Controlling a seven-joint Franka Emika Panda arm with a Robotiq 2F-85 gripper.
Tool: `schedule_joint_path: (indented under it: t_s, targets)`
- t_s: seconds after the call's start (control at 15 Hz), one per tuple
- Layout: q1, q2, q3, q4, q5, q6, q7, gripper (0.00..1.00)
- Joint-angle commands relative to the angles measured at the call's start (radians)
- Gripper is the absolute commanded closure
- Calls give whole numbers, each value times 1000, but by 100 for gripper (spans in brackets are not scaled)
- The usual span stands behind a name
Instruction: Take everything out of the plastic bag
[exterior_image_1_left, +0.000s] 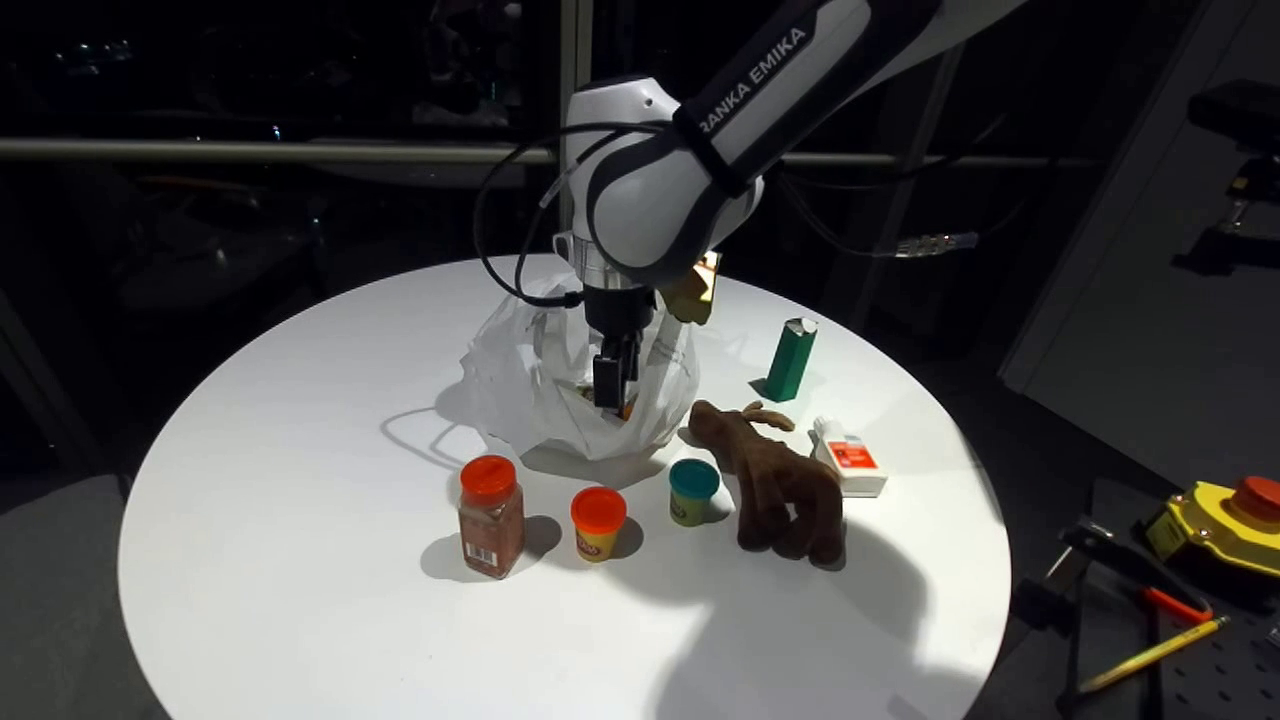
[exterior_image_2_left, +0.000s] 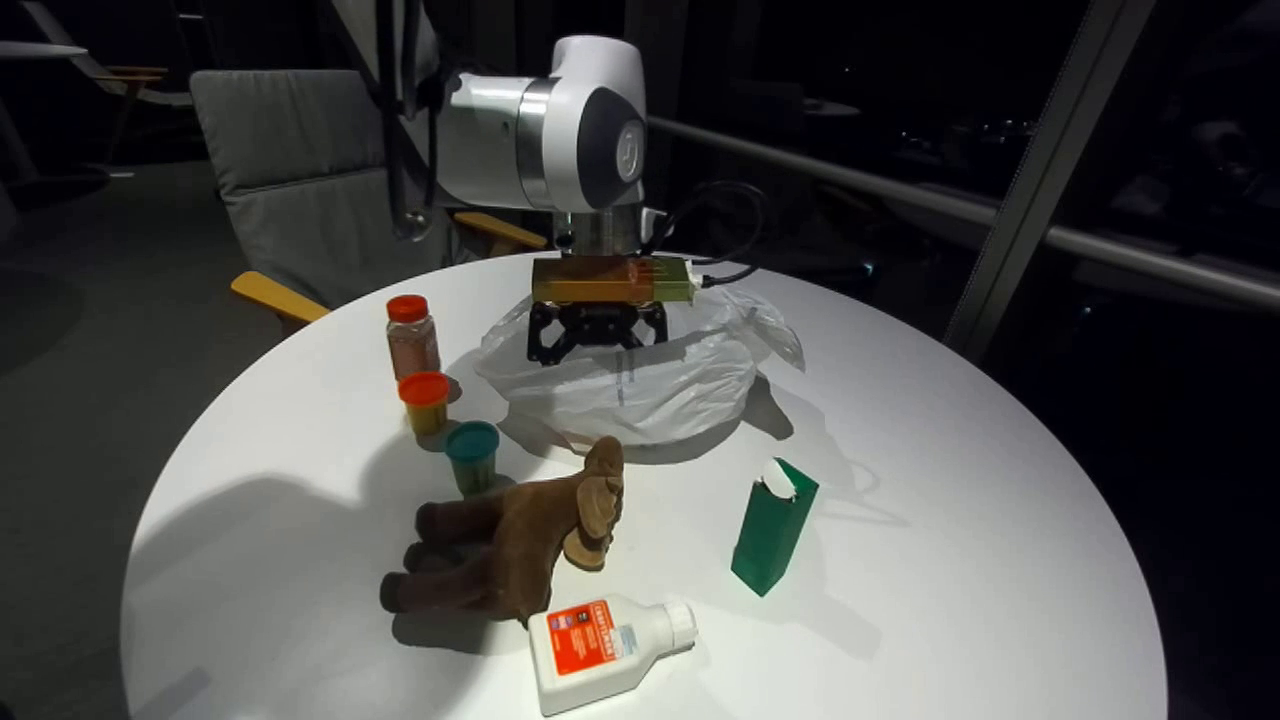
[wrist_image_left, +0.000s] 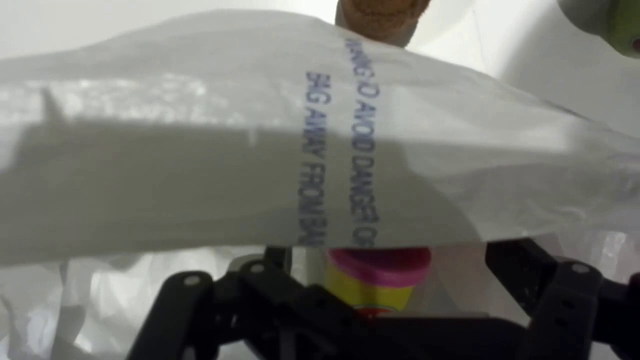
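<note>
Arm (exterior_image_1_left: 640, 190) bent o/ table (exterior_image_1_left: 300, 500), wrist (exterior_image_1_left: 615, 308) pointing dn | hand (wrist_image_left: 392, 260) down in bag (exterior_image_1_left: 510, 380) mouth, fingers (wrist_image_left: 520, 270) spread wide | pink-lid tub (wrist_image_left: 380, 275) btwn 'em, gap ea. side

Super dark behind the white table (exterior_image_1_left: 250, 520), which is lit bright and has a big soft shadow (exterior_image_1_left: 800, 630). In the wrist view the plastic bag (wrist_image_left: 240, 165) catches glare, its print (wrist_image_left: 362, 145) kinda blurry.
</note>
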Motion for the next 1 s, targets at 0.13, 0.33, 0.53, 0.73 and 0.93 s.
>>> schedule_joint_path:
  t_s: [0.13, 0.33, 0.53, 0.73, 0.93]
  targets:
    - [-6, 2, 7, 16, 24, 13, -3, 27]
    - [-3, -9, -3, 12, 17, 29, 9, 51]
    - [-1, -19, -10, 5, 15, 35, 17, 73]
    - [-3, -41, -18, -13, 18, 21, 35, 75]
    - [5, -85, -48, -39, 17, -7, 100, 75]
